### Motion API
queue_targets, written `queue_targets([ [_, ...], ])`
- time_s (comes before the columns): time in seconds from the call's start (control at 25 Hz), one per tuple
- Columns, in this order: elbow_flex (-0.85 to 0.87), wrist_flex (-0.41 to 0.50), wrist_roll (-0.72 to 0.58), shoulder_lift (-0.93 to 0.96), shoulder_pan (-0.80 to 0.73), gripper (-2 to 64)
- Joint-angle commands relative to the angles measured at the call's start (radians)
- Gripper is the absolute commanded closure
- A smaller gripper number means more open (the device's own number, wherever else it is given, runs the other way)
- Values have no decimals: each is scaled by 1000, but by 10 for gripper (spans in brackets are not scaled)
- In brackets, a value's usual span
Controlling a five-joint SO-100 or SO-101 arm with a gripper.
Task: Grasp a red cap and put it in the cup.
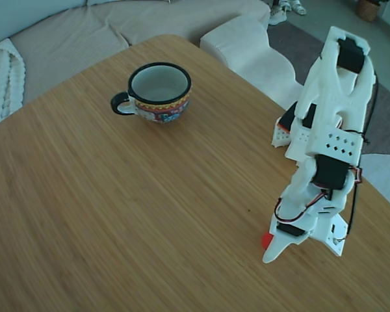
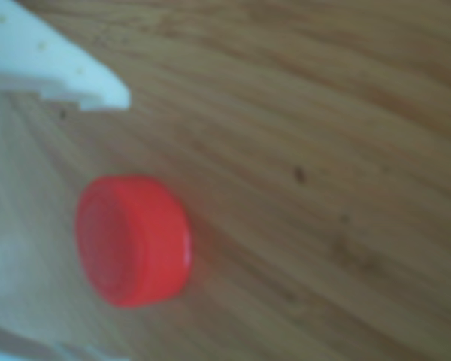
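The red cap [image 2: 131, 241] lies flat on the wooden table [image 2: 323, 150], blurred and very close in the other view. My gripper [image 2: 90, 226] is open around it: one white finger [image 2: 52, 64] reaches in from the upper left with a gap to the cap, and the other finger [image 2: 15, 346] only peeks in at the bottom left. In the fixed view the gripper [image 1: 270, 250] is down at the table's right front, with a sliver of the red cap [image 1: 266, 240] showing beside it. The cup [image 1: 157, 92], patterned outside and dark-rimmed, stands upright far off at the back.
The white arm [image 1: 331, 130] rises along the table's right edge. A beige sofa [image 1: 84, 32] and a white cushion [image 1: 247, 52] lie beyond the far edge. Bare wood stretches between the gripper and the cup.
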Motion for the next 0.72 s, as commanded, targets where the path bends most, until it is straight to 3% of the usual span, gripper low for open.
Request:
queue_targets([
  [0.0,-43,0,2,11,0,198],
  [0.28,-35,0,-2,12,0,208],
  [0.36,-35,-5,-2,14,0,279],
  [0.56,-49,-12,-3,12,0,578],
  [0.68,-49,-14,-3,18,0,611],
])
